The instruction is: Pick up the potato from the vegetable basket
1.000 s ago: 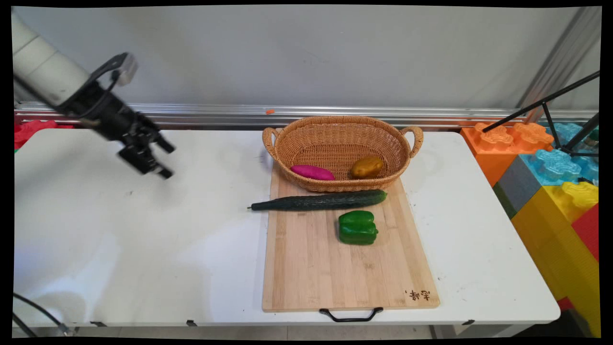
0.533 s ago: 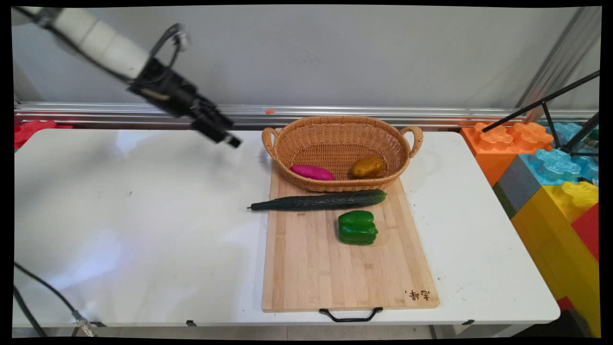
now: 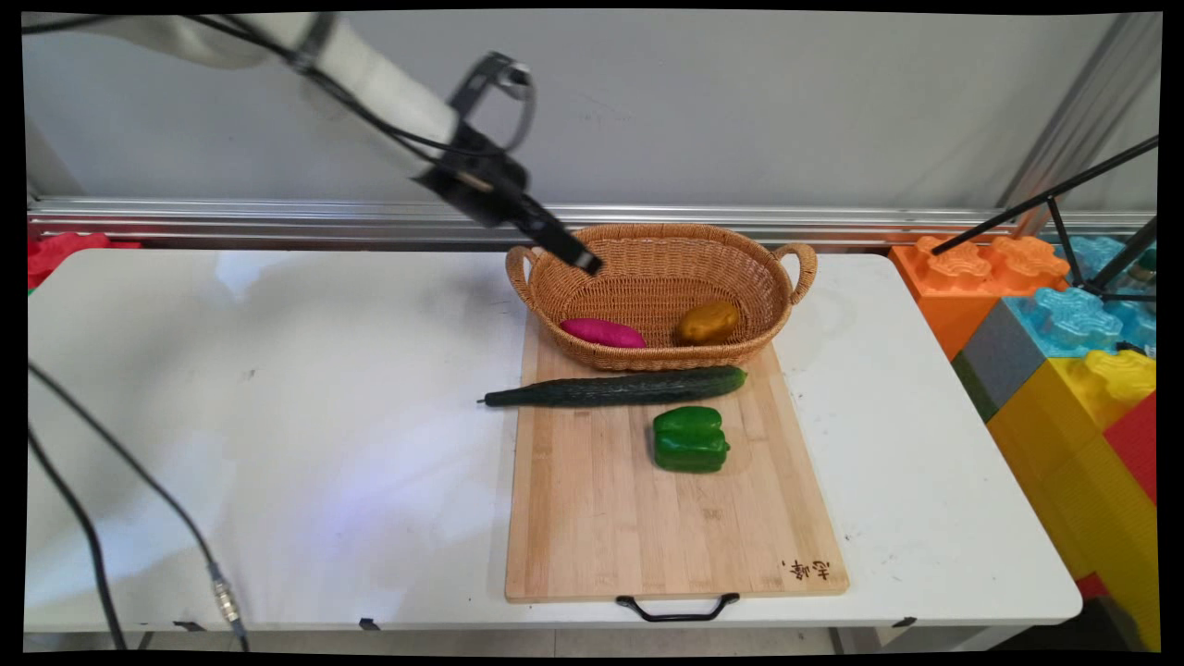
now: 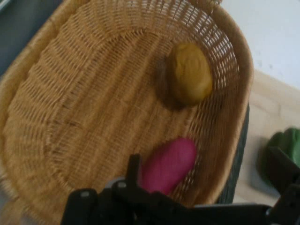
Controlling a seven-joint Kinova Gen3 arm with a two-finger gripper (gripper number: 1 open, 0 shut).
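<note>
A: Where does the gripper [image 3: 585, 262] hang?

B: Above the left end of the wicker basket [image 3: 661, 229], slanting down from the upper left. That slant is why the hand view looks straight into the basket.

A: And the jaws?

B: Spread wide with nothing between them. In the hand view the gripper [image 4: 208, 161] brackets the purple sweet potato [image 4: 169, 164] without touching it.

A: What else is in there?

B: A brown potato [image 3: 709, 322], well apart from the sweet potato [image 3: 603, 333]; both rest against the near wall.

A: And outside?

B: The basket sits on the far end of the cutting board [image 3: 647, 527]. A cucumber [image 3: 615, 388] lies just before it, set off to the left, so its thin end overhangs the table [image 3: 277, 416]. A green pepper [image 3: 690, 439] sits nearer.
</note>
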